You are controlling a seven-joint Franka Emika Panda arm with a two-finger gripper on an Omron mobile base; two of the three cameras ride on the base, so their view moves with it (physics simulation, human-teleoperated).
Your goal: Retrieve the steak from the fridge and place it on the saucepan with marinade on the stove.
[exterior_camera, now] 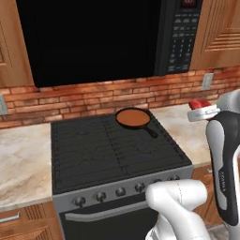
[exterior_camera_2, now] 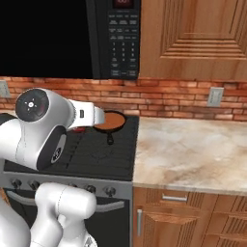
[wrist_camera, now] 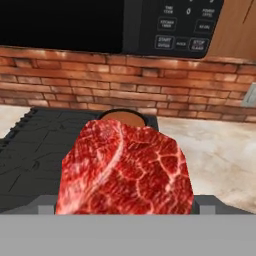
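A: The steak (wrist_camera: 125, 170) is carried flat between the jaws of the hand (wrist_camera: 125, 207), which are spread wide because the meat itself is wide; a grip on the steak is what is seen from the hand view.

B: And relative to the saucepan (exterior_camera: 133, 118)?

A: The steak is held on the near right of the saucepan, well apart from it, raised above the stove (exterior_camera: 112, 150). In the left base view a red sliver of it (exterior_camera: 199, 104) is seen over the countertop (exterior_camera: 185, 124) right of the saucepan.

B: Why so high?

A: Probably so the grates and the pan's rim are cleared before lowering. The marinade (exterior_camera: 132, 116) lies smooth and uncovered, so placement is judged not yet done.

B: The pan's position?

A: It is set at the back right of the stove, handle pointed forward and right, below the microwave (exterior_camera: 101, 37).
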